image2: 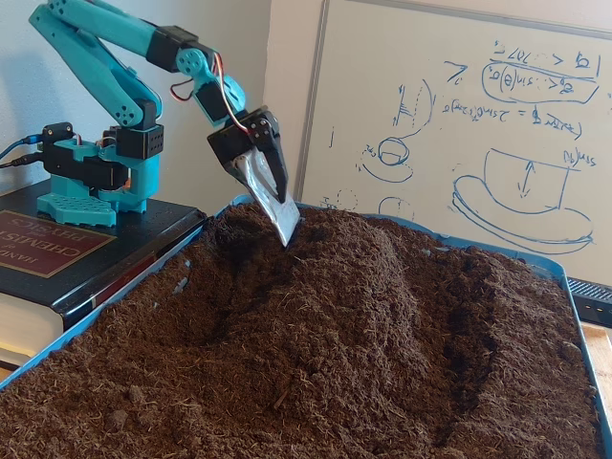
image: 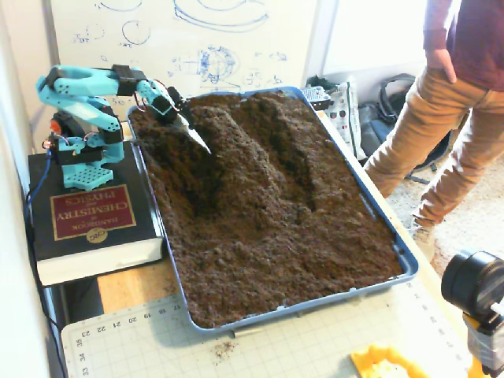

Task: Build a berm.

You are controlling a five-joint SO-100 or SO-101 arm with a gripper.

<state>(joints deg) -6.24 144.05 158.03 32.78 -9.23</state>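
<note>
The berm (image: 248,161) is a long raised ridge of dark brown soil running down the middle of the blue tray (image: 383,223). In the other fixed view the berm (image2: 359,277) is the tallest heap. The teal arm's gripper (image: 202,144) is a tapered, silver-covered blade with its jaws together. Its tip (image2: 287,232) touches the far left end of the ridge crest. A hollow (image: 185,185) lies left of the berm and a sunken groove (image2: 469,359) lies right of it.
The arm base stands on a thick book (image: 87,224) left of the tray. A person (image: 445,118) stands at the right. A black camera (image: 476,287) and a yellow object (image: 386,364) sit near the cutting mat (image: 315,339). A whiteboard (image2: 459,124) is behind.
</note>
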